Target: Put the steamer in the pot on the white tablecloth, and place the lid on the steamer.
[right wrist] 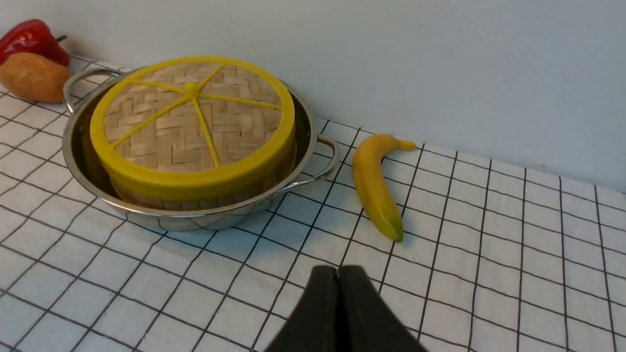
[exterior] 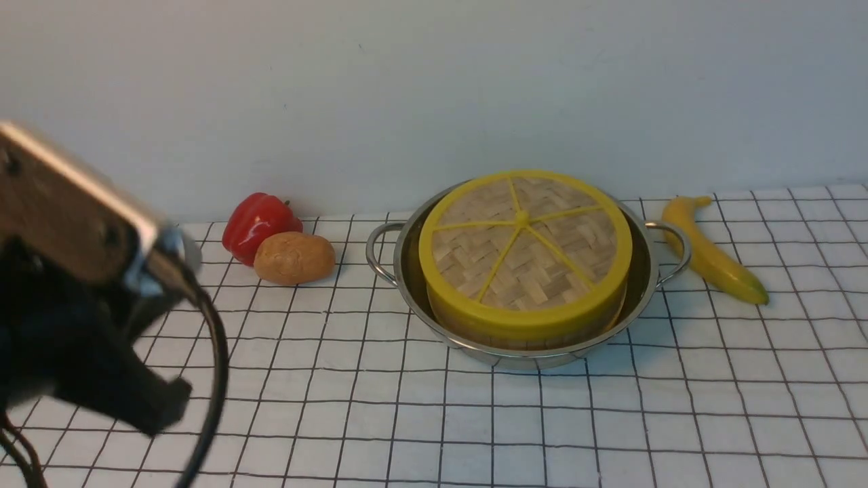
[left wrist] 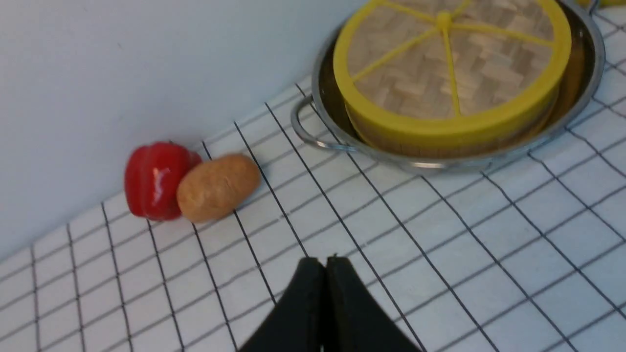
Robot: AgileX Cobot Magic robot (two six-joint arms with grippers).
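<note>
left hand (left wrist: 325,260) and right hand (right wrist: 337,270) taper black; left arm (exterior: 74,352) shows a screwed plate (exterior: 61,210) and black cable (exterior: 217,359)

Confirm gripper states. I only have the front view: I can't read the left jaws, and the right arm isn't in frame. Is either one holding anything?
Observer: The left wrist view shows the left gripper shut and empty, fingertips together over the white tablecloth.
Operator: And the right?
Observer: The right wrist view shows the right gripper shut too, with nothing in it. It is over bare tablecloth, and the banana lies ahead of it, not touching.
</note>
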